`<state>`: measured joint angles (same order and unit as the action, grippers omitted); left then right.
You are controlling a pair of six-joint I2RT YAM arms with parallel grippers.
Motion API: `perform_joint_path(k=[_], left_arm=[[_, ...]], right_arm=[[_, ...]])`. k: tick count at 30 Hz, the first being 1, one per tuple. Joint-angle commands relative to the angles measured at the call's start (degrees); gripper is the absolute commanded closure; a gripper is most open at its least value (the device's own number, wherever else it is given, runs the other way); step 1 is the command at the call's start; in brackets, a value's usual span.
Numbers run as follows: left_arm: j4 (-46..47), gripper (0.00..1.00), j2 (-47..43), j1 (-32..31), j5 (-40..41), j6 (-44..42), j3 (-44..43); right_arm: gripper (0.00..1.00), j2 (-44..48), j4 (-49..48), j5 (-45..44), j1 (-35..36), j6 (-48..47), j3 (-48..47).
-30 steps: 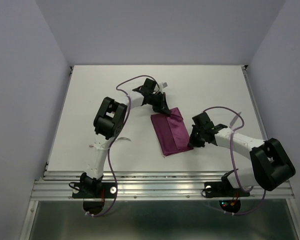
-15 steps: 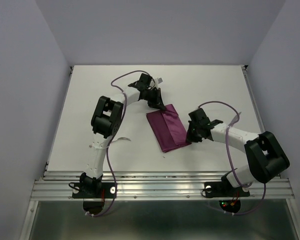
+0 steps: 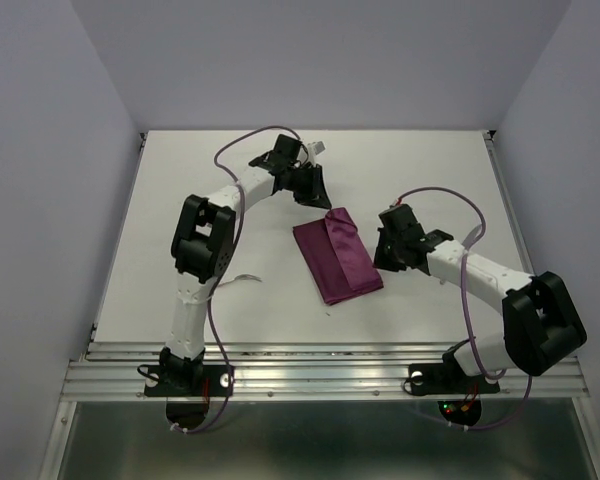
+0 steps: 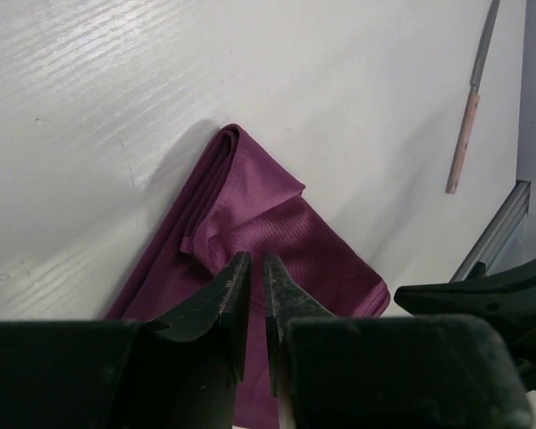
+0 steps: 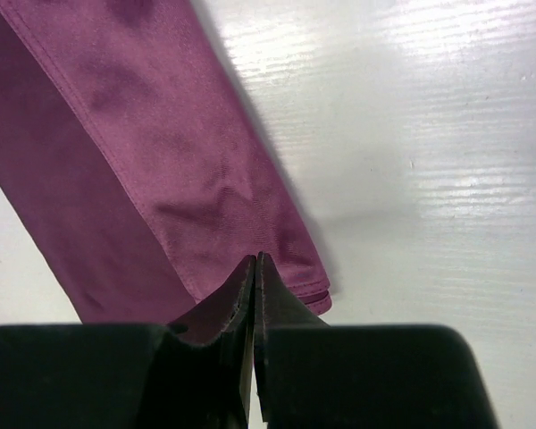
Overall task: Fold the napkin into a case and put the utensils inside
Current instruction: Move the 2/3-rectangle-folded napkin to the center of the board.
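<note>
The napkin (image 3: 338, 256) is a dark burgundy cloth folded into a narrow oblong and lying flat mid-table. It also shows in the left wrist view (image 4: 277, 232) and the right wrist view (image 5: 152, 134). My left gripper (image 3: 315, 190) hovers just beyond the napkin's far end. Its jaws (image 4: 252, 261) stand almost together with only a slit between them, and nothing is in them. My right gripper (image 3: 388, 252) is at the napkin's right edge, shut, with its tips (image 5: 255, 261) over the near right corner. One utensil (image 4: 469, 125) with a pinkish handle lies right of the napkin and also shows in the top view (image 3: 477, 232).
A slim pale piece (image 3: 242, 279), possibly the second utensil, lies by the left arm's lower link. Purple cables loop over both arms. Walls stand at the left, back and right of the table (image 3: 180, 200), and a metal rail (image 3: 320, 375) runs along the near edge.
My left gripper has drawn back from the napkin's far corner toward the back of the table. My right gripper has shifted slightly toward the back. The napkin lies a little more to the left.
</note>
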<state>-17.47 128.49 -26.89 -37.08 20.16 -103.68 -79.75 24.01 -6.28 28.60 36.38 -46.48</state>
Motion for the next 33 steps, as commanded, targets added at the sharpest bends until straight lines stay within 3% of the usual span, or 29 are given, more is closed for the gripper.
perform_joint_path(k=[1, 8, 13, 17, 19, 26, 33], left_arm=[[0.8, 0.77, -7.3, -0.1, 0.6, -0.8, 3.2], [4.5, 0.77, -16.0, 0.0, 6.7, 2.0, 15.0], [8.0, 0.76, -23.2, 0.4, 15.4, 7.2, 27.0], [9.9, 0.53, -25.8, 0.5, 20.7, 12.3, 33.3], [11.5, 0.52, -26.3, 0.5, 21.2, 13.6, 35.6], [14.5, 0.53, -23.0, 0.5, 20.3, 15.8, 37.3], [15.0, 0.59, -17.0, 0.5, 17.3, 14.6, 33.6]], right_arm=[[0.95, -0.6, -0.2, -2.2, 0.5, -2.5, -3.2], [0.93, -7.3, -1.2, -7.2, 0.5, -6.7, -11.2], [0.93, -16.0, -3.7, -4.7, 0.0, -10.1, -21.1], [0.92, -25.6, -4.3, -3.6, -0.6, -12.2, -30.0], [0.92, -28.3, -4.1, -2.9, -0.6, -13.3, -34.3], [0.92, -36.7, -4.3, -2.1, -1.7, -14.9, -41.0], [0.94, -40.1, -6.2, -2.5, -2.8, -13.6, -38.1]])
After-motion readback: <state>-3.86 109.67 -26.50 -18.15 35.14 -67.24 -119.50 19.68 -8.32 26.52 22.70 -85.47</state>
